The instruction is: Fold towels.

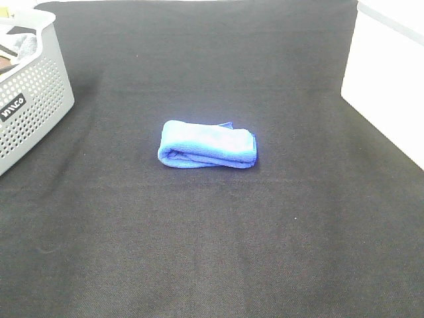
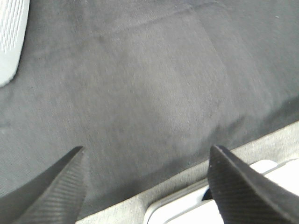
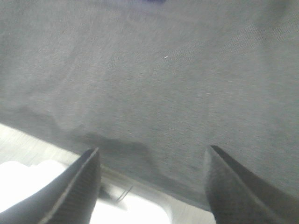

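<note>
The blue towel (image 1: 207, 146) lies folded into a compact bundle on the black cloth (image 1: 212, 252), well right of the grey basket (image 1: 30, 99), so folding looks finished, with the left gripper (image 2: 147, 186) and right gripper (image 3: 152, 186) both spread apart, holding nothing.

Grey perforated basket (image 1: 40, 99): black label, white lettering, approx. "IMCO", partly cut off.

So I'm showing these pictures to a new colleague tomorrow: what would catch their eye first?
The bright blue towel, already folded into a compact bundle, sits alone in the middle of the dark table cloth. Next comes the perforated grey basket at the far left edge, with some cloth inside. Neither arm shows in the high view; each wrist view shows an open hand, left and right, over bare cloth.
</note>
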`<state>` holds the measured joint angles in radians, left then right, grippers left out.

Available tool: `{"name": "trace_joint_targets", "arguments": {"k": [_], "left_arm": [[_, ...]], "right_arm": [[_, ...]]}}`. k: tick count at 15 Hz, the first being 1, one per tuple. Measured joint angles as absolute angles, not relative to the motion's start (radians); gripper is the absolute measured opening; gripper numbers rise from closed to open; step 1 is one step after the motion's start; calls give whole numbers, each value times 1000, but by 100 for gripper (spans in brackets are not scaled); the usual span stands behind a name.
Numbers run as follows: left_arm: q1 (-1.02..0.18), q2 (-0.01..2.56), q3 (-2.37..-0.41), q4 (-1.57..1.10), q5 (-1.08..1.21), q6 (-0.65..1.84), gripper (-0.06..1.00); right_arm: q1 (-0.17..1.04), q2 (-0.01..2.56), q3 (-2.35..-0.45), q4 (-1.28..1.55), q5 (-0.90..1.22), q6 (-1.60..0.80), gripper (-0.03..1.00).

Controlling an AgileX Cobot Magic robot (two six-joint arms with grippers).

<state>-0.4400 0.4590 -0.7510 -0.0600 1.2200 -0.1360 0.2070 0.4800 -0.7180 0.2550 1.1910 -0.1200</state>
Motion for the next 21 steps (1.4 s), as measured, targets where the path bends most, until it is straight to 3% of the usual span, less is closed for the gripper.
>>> {"name": "trace_joint_targets", "arguments": {"k": [6, 21], "left_arm": [[-440, 85, -541, -68, 1146, -72, 68], [-440, 73, -499, -85, 1059, 60, 68]], "right_arm": [[207, 182, -546, 64, 1125, -16, 61], [207, 175, -507, 86, 1071, -77, 61]]}}
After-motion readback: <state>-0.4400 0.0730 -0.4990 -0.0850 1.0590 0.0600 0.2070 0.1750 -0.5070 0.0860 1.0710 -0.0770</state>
